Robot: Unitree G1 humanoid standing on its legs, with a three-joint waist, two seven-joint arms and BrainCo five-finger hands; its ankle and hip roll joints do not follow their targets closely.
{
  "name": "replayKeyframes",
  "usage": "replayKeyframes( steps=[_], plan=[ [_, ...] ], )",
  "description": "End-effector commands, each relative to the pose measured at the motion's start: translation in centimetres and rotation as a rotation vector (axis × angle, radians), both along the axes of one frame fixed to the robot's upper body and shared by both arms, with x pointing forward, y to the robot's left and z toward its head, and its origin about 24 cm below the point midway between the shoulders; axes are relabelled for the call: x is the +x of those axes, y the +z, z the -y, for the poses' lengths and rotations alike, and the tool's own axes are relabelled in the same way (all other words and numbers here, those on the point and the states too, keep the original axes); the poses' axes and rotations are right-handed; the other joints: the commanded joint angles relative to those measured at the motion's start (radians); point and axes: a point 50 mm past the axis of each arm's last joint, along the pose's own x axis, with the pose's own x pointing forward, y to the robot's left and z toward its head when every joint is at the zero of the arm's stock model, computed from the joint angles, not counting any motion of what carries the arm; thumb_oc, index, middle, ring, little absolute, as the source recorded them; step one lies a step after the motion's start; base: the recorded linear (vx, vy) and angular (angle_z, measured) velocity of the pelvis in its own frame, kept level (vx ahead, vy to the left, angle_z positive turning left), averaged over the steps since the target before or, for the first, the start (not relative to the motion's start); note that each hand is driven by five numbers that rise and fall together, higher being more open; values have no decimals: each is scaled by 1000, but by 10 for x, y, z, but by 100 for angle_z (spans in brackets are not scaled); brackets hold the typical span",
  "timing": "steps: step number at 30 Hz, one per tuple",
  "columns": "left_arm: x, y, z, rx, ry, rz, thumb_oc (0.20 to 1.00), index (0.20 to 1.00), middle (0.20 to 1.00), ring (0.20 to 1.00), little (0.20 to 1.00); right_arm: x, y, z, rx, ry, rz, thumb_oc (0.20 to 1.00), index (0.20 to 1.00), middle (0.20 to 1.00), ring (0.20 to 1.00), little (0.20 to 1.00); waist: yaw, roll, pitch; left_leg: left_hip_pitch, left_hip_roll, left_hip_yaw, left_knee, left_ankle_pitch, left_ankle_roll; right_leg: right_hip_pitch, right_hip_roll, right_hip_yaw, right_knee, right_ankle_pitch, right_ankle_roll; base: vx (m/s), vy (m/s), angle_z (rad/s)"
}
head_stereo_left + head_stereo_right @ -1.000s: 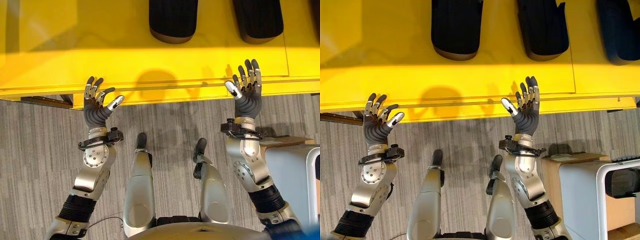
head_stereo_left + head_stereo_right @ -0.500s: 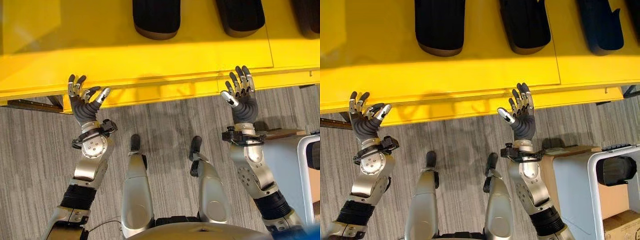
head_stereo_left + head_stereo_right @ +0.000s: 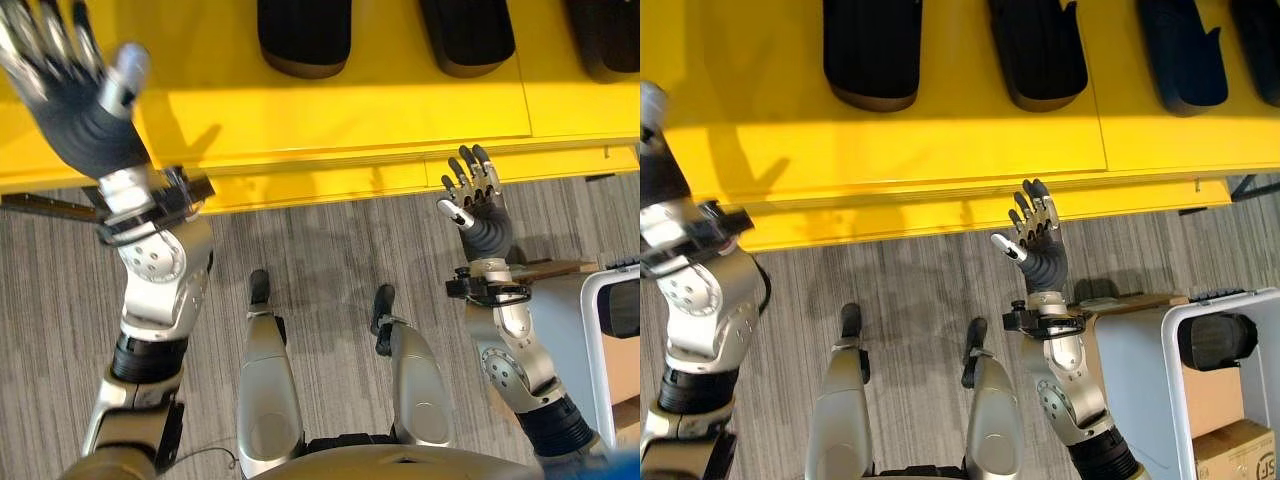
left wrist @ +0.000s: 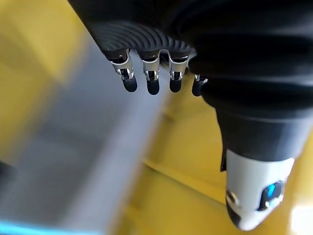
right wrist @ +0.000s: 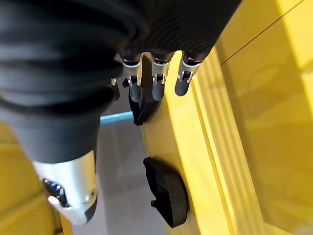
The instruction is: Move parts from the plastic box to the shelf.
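A grey carpet floor (image 3: 910, 280) lies below. A brown cardboard box (image 3: 1230, 452) sits on the floor at the right, with another brown box (image 3: 1210, 385) beside it.

Bright overhead light glares off the yellow shelf (image 3: 350, 110); the raised left hand (image 3: 75, 95) is motion-blurred.

Yellow shelf (image 3: 940, 130) spans far side of view, front lip stepped, thin seam line running across its right part. Black parts lie directly on it in row along far edge: one (image 3: 872, 50) at left, rounded near end with tan rim; second (image 3: 1037, 52) beside it, apart; third (image 3: 1181, 52) further right, notched side. Grey striped carpet floor (image 3: 910, 290) below shelf. White plastic box (image 3: 1140, 375) stands on floor at right, just beside cardboard box (image 3: 1230, 450).
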Motion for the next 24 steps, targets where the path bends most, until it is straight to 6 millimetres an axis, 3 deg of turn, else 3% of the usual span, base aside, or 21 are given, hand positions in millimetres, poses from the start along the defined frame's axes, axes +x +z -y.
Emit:
replayKeyframes(
  steps=[1, 8, 14, 24],
  plan=[
    [-15, 6, 1, 39, 5, 100, 1000, 1000, 1000, 1000, 1000, -6, 19, 4, 12, 11, 104, 1000, 1000, 1000, 1000, 1000, -14, 19, -81, 0, -3, -31, 17, -28, -6, 144, -57, -24, -25, 9, 23, 0, 0, 0],
    [-27, 2, 2, 45, -23, 122, 1000, 1000, 1000, 1000, 1000, -7, 20, 6, 7, -2, 114, 1000, 1000, 1000, 1000, 1000, -1, 19, -68, 3, -6, -31, 15, -27, -2, 150, -58, -29, -23, 7, 22, 4, -4, 1],
    [-17, 2, -3, 50, 40, 81, 1000, 1000, 1000, 1000, 1000, -7, 18, 7, 2, 1, 103, 1000, 1000, 1000, 1000, 1000, -1, 18, -66, 9, -3, -27, 23, -35, -3, 154, -58, -27, -19, 2, 22, 0, 0, 0],
    [48, -16, -33, 2, 203, -220, 1000, 1000, 1000, 1000, 1000, -4, 8, 7, -6, 16, 48, 1000, 1000, 1000, 1000, 1000, -28, 14, -74, -2, 2, -18, 36, -36, -2, 143, -50, -13, -22, 9, 23, 2, 7, -2]
  ],
)
